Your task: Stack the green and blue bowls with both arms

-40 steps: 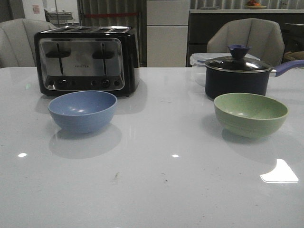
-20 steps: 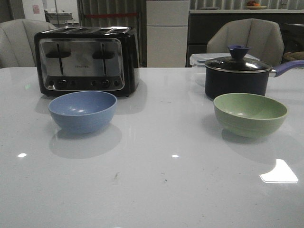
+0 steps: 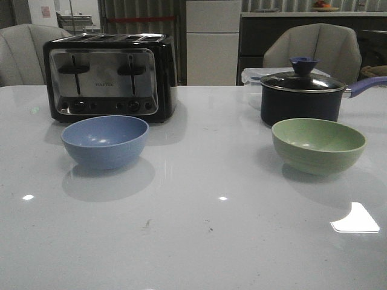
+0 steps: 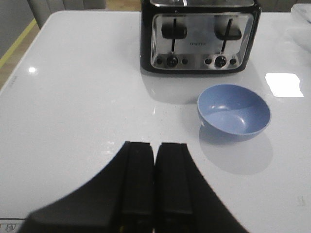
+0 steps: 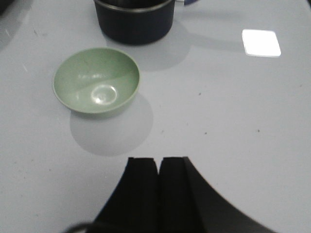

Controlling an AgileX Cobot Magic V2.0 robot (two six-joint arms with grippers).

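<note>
The blue bowl (image 3: 105, 141) stands upright and empty on the left of the white table, in front of the toaster; it also shows in the left wrist view (image 4: 233, 112). The green bowl (image 3: 318, 145) stands upright and empty on the right, in front of the saucepan; it also shows in the right wrist view (image 5: 96, 80). My left gripper (image 4: 155, 144) is shut and empty, held above the table short of the blue bowl. My right gripper (image 5: 159, 159) is shut and empty, short of the green bowl. Neither arm shows in the front view.
A black and chrome toaster (image 3: 110, 75) stands behind the blue bowl. A dark saucepan (image 3: 302, 96) with a blue-knobbed lid and blue handle stands behind the green bowl, a clear container behind it. Two chairs stand beyond the table's far edge.
</note>
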